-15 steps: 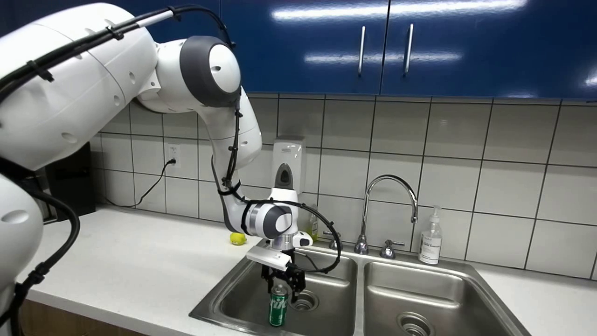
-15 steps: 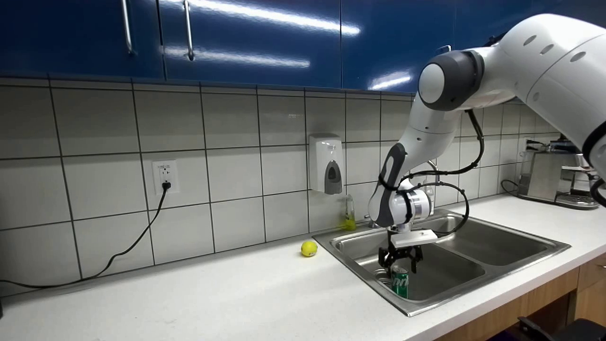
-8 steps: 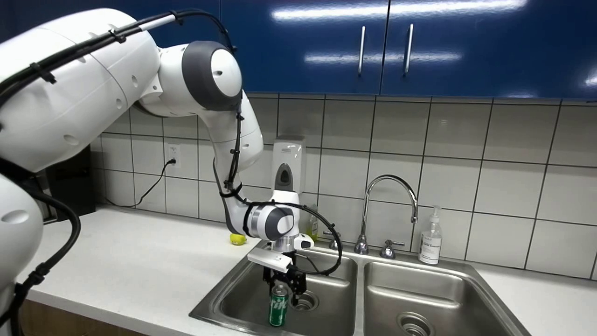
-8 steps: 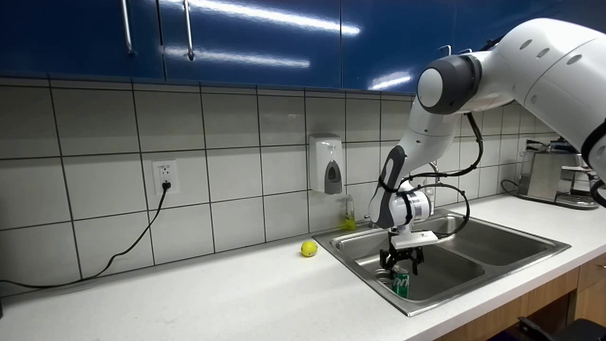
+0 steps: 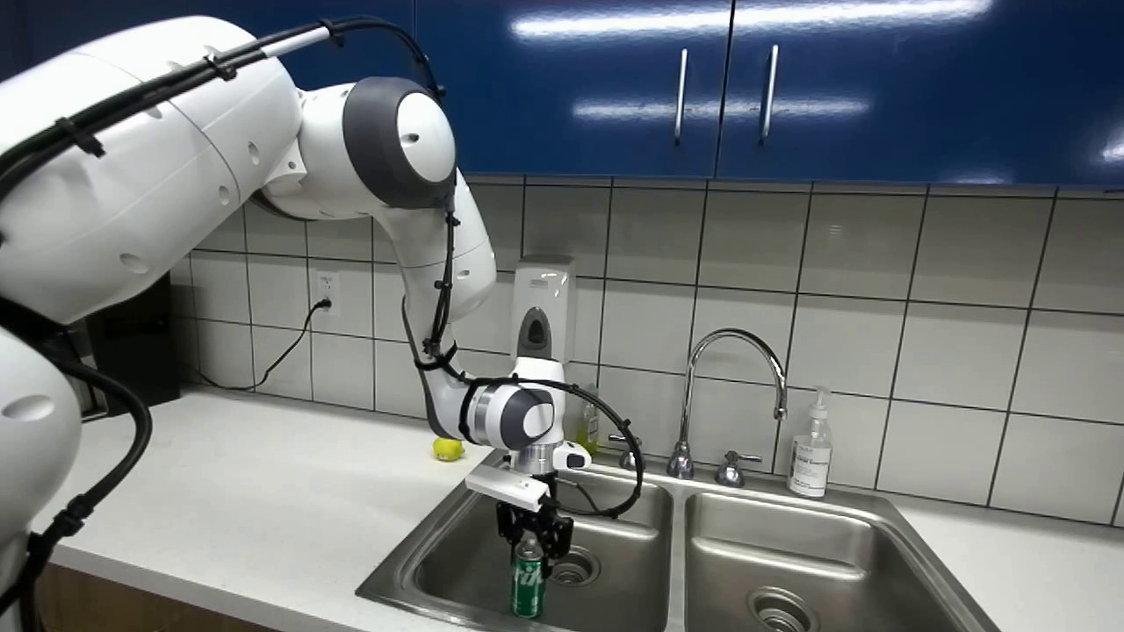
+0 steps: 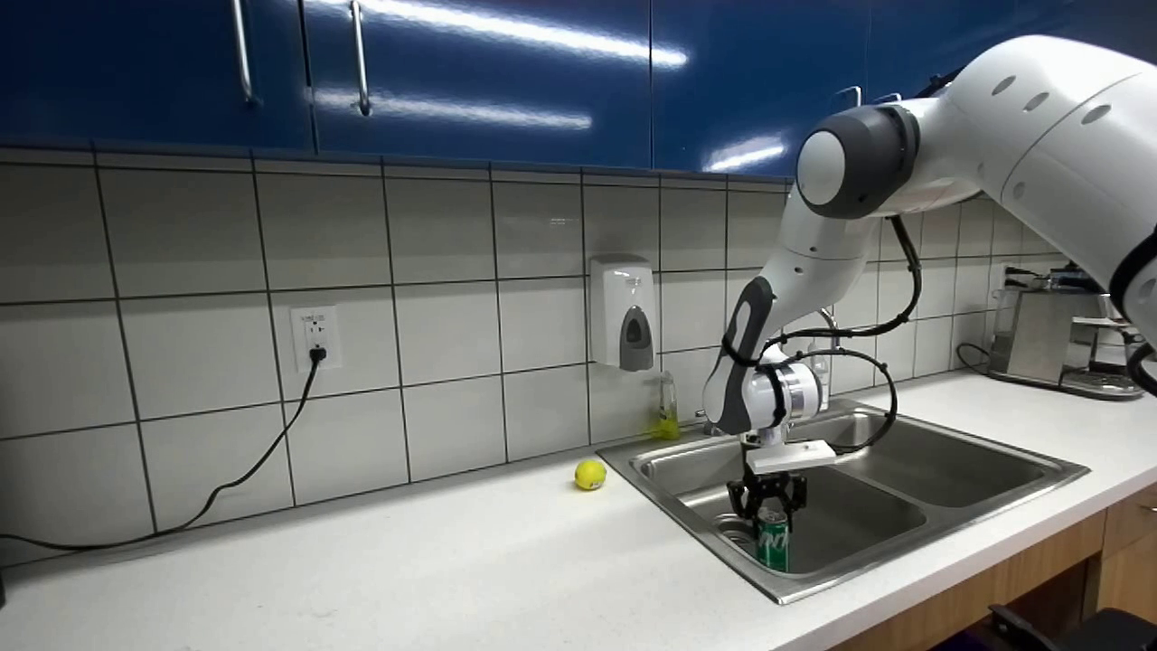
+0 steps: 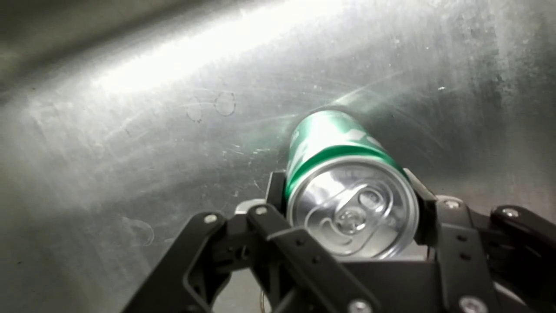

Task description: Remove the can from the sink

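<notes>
Right of centre in the wrist view, my gripper (image 7: 349, 191) clasps the can (image 7: 347, 184); grasp seemingly complete, I should next lift it from the sink (image 7: 165, 143).

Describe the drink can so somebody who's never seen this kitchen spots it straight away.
Under the blue cabinets, find the steel double sink, then the bowl the black gripper reaches into. The drink can is clasped there: its green body and silvery top set it apart from the yellow object on the counter and the clear pump bottle.
</notes>
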`<state>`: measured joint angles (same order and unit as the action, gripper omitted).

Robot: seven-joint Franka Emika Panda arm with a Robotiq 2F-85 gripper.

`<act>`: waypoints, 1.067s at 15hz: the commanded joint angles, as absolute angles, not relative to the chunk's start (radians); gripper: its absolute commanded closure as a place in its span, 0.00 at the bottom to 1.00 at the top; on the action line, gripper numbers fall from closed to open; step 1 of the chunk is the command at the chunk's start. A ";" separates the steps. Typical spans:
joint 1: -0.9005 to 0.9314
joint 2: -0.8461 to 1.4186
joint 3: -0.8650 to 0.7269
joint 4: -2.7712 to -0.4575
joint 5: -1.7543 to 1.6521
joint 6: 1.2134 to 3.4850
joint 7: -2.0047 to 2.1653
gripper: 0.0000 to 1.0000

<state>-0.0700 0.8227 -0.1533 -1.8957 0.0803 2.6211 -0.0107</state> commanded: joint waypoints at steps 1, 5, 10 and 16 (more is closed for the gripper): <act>-0.082 0.820 -0.144 -1.883 0.058 2.586 0.025 0.61; -0.077 0.761 -0.139 -1.922 0.062 2.573 0.027 0.61; -0.070 0.616 -0.121 -2.015 0.060 2.570 0.011 0.61; -0.067 0.450 -0.127 -2.102 0.025 2.519 -0.007 0.61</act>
<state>-0.0590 0.5688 -0.1309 -2.0278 0.0643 2.5717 -0.0016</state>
